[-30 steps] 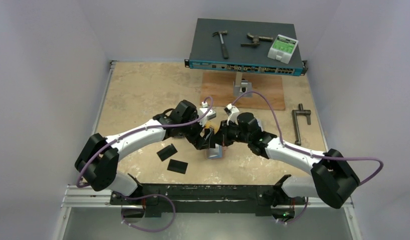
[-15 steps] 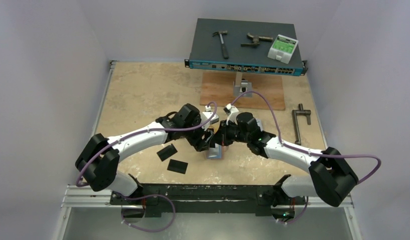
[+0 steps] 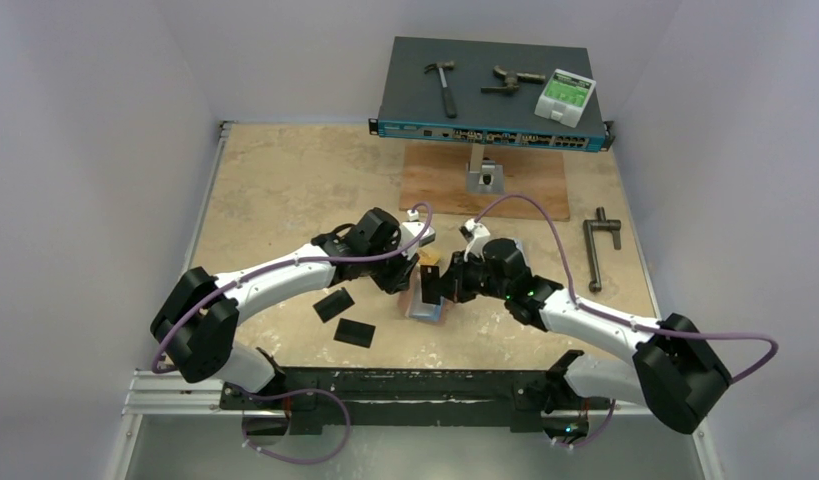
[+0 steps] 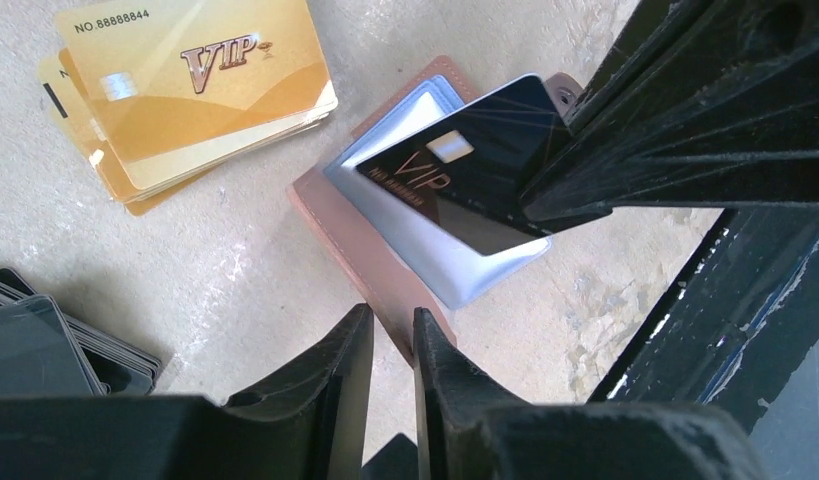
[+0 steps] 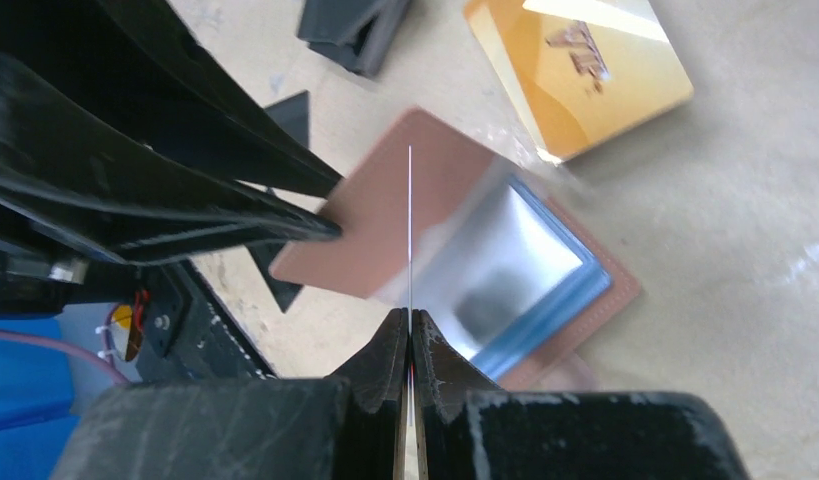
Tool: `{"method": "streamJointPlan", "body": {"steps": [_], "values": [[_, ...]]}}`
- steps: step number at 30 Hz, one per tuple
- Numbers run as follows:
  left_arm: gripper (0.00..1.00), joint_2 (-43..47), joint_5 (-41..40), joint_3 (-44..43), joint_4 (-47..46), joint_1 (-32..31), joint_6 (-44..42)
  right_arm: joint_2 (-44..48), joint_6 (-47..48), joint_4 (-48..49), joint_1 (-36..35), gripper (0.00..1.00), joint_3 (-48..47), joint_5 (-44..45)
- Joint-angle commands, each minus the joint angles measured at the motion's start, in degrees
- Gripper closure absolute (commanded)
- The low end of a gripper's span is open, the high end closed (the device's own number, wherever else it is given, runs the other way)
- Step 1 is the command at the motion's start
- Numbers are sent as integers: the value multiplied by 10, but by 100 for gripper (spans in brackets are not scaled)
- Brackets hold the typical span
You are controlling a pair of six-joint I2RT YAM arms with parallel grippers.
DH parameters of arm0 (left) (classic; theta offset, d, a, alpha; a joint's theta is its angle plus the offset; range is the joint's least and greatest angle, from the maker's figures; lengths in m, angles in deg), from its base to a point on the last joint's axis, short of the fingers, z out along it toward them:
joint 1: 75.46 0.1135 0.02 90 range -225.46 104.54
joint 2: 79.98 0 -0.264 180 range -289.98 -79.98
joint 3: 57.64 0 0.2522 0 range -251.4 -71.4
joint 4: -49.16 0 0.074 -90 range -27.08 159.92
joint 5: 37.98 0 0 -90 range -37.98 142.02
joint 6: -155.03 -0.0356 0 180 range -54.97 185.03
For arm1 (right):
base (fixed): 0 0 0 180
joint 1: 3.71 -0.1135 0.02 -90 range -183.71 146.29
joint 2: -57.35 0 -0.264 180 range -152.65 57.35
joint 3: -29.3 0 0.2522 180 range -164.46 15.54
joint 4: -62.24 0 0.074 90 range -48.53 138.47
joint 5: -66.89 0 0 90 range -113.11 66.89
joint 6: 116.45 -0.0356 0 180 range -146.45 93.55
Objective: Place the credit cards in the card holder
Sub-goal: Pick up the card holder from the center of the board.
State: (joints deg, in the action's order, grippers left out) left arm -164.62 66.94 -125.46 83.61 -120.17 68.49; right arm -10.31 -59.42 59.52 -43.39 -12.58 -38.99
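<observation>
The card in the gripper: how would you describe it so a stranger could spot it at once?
Find the middle of the tan table, where the open pink card holder lies. The right gripper pinches a card over its clear sleeves. It is glossy black with VIP lettering and the only one held up; the gold cards and dark stack lie on the table.

Salmon-pink card holder, glossy black card — gold VIP lettering, orange-gold cards with pale waves

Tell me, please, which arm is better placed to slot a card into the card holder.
Right: the right gripper pinches a black card above the open card holder, while the left gripper holds its edge.
</observation>
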Motion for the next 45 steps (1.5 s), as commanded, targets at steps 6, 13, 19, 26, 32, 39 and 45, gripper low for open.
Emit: {"method": "streamJointPlan", "body": {"steps": [6, 13, 19, 26, 32, 39, 45], "values": [[84, 3, 4, 2, 1, -5, 25, 54, -36, -24, 9, 100, 60, 72], [85, 9, 6, 8, 4, -6, 22, 92, -45, -47, 14, 100, 82, 93], [86, 14, 9, 13, -1, -6, 21, 102, -48, -56, 16, 100, 80, 98], [86, 18, 12, 14, -3, -7, 15, 75, -63, -5, 16, 100, 80, 76], [87, 20, 14, 16, -4, -7, 9, 86, -61, -2, 17, 100, 80, 55], [87, 23, 14, 18, -8, -9, 2, 79, -51, -5, 23, 100, 67, 23], [88, 27, 16, 20, -7, -10, 1, 95, -28, -47, 29, 100, 52, 22]]}}
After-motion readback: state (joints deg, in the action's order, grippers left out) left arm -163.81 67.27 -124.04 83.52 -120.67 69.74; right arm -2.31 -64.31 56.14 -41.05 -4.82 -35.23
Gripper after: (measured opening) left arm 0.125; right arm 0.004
